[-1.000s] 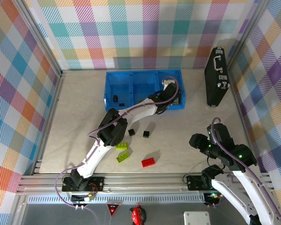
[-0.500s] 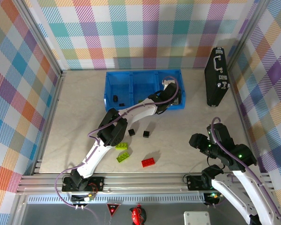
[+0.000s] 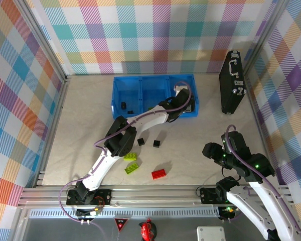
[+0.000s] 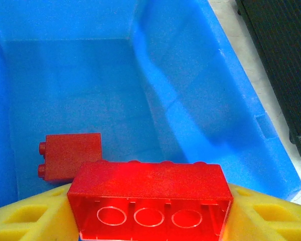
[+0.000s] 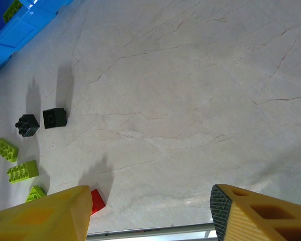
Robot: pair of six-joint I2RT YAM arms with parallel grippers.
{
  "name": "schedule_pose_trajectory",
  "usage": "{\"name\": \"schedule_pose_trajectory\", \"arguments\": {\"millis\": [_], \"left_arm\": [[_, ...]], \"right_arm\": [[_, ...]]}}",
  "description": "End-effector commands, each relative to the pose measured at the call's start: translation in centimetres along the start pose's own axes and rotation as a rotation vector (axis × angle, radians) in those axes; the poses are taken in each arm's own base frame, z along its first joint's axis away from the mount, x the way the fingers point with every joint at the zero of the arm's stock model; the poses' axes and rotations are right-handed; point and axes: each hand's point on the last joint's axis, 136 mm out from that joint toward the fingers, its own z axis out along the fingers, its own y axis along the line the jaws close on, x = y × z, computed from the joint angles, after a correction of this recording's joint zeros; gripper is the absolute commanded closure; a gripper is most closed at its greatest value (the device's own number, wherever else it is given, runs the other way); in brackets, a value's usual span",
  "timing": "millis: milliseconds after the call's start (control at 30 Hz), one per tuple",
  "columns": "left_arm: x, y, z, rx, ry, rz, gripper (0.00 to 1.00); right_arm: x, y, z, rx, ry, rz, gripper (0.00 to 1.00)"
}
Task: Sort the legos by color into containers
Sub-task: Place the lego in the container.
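Starting at the left: the blue tray sits along the far edge of the desk, roughly in the middle. Its left compartment has two small black legos in it. From the right wrist view we also catch a lime piece in the tray, but we can't tell which compartment.

The loose stuff is out mid-desk, toward the near edge. There are lime-green bricks close together (we count three in the right wrist view), and two black cubes side by side just beyond them. A loose red brick lies just right of the greens.

The left arm runs diagonally from the near left corner up to the tray's right compartment. The left hand is over that compartment with a big red brick wedged between its yellow fingers. The brick looks to be touching both sides, so we'd call it gripped, with the fingers about a brick-length apart. Down on the compartment floor lies a small red lego, on its side with the studs pointing left.

Further right, the black briefcase lies near the far right corner, well apart from the tray.

The right hand hangs above bare desk by the near right corner. Its fingers are spread wide with nothing between them.
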Motion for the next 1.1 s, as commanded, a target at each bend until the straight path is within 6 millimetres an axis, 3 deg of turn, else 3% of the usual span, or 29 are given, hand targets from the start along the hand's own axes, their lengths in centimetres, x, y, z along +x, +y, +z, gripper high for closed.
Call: {"name": "schedule_pose_trajectory", "arguments": {"millis": [0,267,500,833,1067], "left_arm": [[-2.8,-1.4,-2.8,0.032,-0.049,-0.002,0.31],[-3.0,-1.3,-3.0,0.029,-0.055,0.004,0.25],[-3.7,-1.8,-3.9,0.053,-0.063,0.005,0.31],[-6.5,-2.4,-8.6,0.088,-0.104,0.069,0.32],[-6.2,0.2,-12.0,0.031,-0.066,0.158,0.3]], "right_arm": [[-0.5,0.1,-0.9,-0.003,-0.023,-0.008,0.35],[-0.5,0.1,-1.0,-0.006,-0.026,-0.008,0.35],[-0.4,0.1,-0.9,-0.006,-0.02,-0.011,0.35],[0.2,1.0,0.6,-0.009,0.058,-0.046,0.36],[0.9,2.5,2.5,-0.046,0.141,-0.04,0.38]]}}
